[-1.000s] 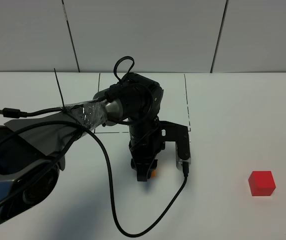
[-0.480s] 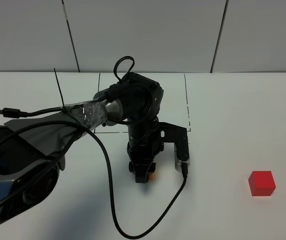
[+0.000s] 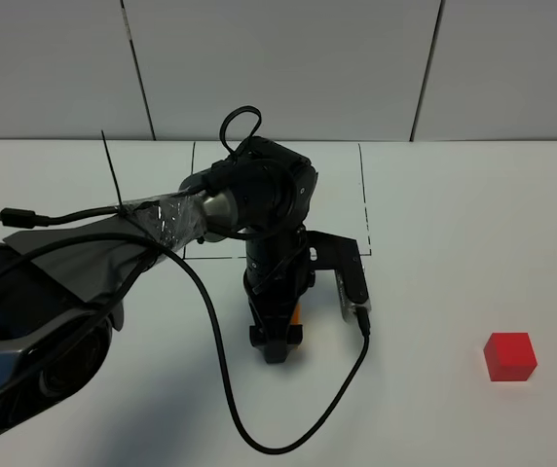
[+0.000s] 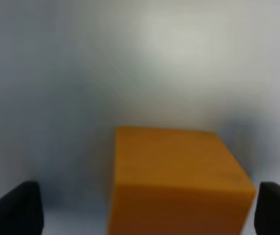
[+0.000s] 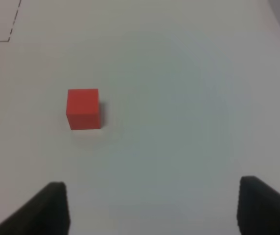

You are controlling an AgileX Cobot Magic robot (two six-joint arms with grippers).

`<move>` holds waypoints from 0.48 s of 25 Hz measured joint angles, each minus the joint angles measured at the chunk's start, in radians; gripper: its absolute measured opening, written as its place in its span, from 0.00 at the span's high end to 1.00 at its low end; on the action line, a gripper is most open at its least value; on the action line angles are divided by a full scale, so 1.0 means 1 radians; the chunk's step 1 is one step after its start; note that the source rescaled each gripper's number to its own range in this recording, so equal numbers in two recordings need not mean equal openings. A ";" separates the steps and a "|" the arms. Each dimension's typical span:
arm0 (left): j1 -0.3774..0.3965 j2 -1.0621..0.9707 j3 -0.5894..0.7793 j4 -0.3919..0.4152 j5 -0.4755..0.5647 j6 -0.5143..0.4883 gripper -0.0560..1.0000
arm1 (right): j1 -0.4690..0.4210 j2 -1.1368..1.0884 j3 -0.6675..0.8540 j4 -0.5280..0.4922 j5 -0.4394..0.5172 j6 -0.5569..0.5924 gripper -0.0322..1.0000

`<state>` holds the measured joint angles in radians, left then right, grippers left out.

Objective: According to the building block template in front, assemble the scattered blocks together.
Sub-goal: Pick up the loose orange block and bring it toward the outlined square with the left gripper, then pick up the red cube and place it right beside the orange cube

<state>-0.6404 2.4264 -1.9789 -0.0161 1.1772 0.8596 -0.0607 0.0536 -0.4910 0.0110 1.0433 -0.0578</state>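
Observation:
The orange block (image 4: 174, 181) rests on the white table, and my left gripper (image 4: 145, 210) is open around it, with a gap between the block and each black fingertip (image 4: 12, 208). In the exterior high view only a sliver of the orange block (image 3: 298, 319) shows beside the left gripper (image 3: 277, 342), at the table's middle. The red block (image 3: 510, 356) lies alone at the right. The right wrist view shows the red block (image 5: 83, 108) well ahead of my open, empty right gripper (image 5: 158, 208). The building block template is hidden from view.
A dashed black outline (image 3: 364, 195) is drawn on the table behind the left arm, and one corner of the dashed outline (image 5: 8, 29) shows in the right wrist view. A black cable (image 3: 222, 389) loops from the left arm across the table's front.
My left gripper's jaws have spread wide and let go of the orange block, which stays on the table. The red block has not moved.

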 joint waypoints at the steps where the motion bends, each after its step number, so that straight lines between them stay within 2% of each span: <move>1: 0.000 -0.010 0.000 -0.014 0.011 -0.004 0.06 | 0.000 0.000 0.000 0.000 0.000 0.000 0.52; 6: 0.000 -0.094 0.000 -0.083 0.011 -0.077 0.06 | 0.000 0.000 0.000 0.000 0.000 0.000 0.52; 9: 0.000 -0.154 0.000 -0.071 0.011 -0.136 0.06 | 0.000 0.000 0.000 0.000 0.000 0.000 0.52; 12: 0.006 -0.222 0.000 -0.017 0.009 -0.200 0.06 | 0.000 0.000 0.000 0.000 0.000 0.000 0.52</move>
<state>-0.6342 2.2039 -1.9789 -0.0332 1.1864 0.6595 -0.0607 0.0536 -0.4910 0.0110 1.0433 -0.0578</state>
